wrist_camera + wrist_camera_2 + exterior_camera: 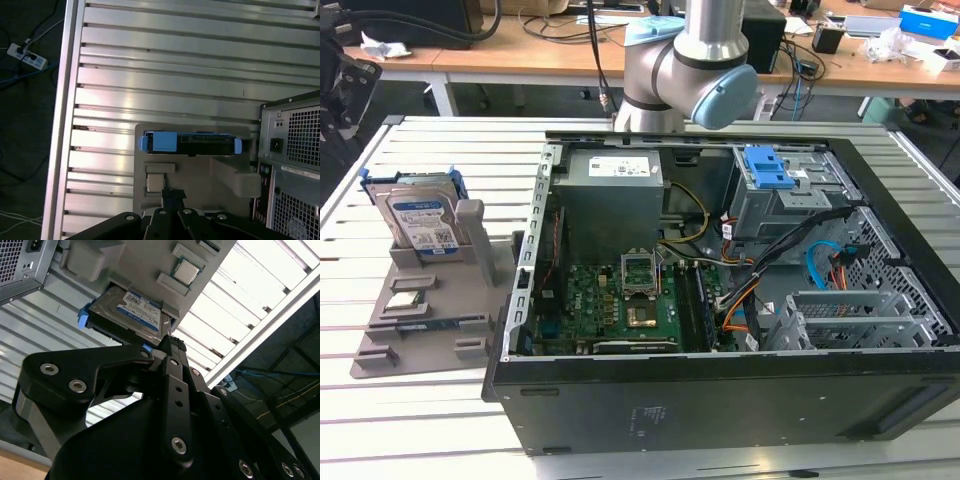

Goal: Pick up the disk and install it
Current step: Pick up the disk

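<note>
Exterior view, silver disk (420, 215), white-and-blue label (423, 228), blue edge frame (457, 186)

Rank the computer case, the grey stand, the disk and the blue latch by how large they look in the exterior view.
1. computer case
2. grey stand
3. disk, partly hidden in the stand
4. blue latch; it may sit farther away, so this last pair is unsure.

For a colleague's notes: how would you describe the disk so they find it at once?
Beside the open computer case, on the exterior view's left, sits a grey holder. The disk stands in it. Unlike the chip nearby, it has a blue frame and printed label.
</note>
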`<state>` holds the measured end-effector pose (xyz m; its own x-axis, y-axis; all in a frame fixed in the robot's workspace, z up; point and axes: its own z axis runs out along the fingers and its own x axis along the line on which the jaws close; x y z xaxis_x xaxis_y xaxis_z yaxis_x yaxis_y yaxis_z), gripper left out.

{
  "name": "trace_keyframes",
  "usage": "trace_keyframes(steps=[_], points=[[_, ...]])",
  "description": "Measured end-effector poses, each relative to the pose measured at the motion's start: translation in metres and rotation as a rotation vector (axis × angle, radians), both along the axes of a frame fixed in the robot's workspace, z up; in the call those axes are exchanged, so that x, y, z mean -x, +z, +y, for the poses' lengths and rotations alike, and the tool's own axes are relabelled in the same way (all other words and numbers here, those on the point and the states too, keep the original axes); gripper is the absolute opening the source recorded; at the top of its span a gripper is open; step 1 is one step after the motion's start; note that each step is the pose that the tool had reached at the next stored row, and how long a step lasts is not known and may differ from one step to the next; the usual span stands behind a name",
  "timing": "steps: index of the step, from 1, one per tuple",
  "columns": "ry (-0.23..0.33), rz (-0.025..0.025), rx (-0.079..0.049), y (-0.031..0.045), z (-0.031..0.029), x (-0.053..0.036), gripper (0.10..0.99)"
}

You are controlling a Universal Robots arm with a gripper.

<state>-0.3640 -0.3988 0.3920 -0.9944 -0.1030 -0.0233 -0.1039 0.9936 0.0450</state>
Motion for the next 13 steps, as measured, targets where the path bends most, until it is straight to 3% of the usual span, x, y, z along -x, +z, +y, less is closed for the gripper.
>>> trace_keyframes(steps=[1,13], points=[[0.032,0.0000,0.000,0.0000,0.0000,0.0000,0.106],[0.190,0.0000,0.000,0.0000,0.0000,0.0000,0.106]])
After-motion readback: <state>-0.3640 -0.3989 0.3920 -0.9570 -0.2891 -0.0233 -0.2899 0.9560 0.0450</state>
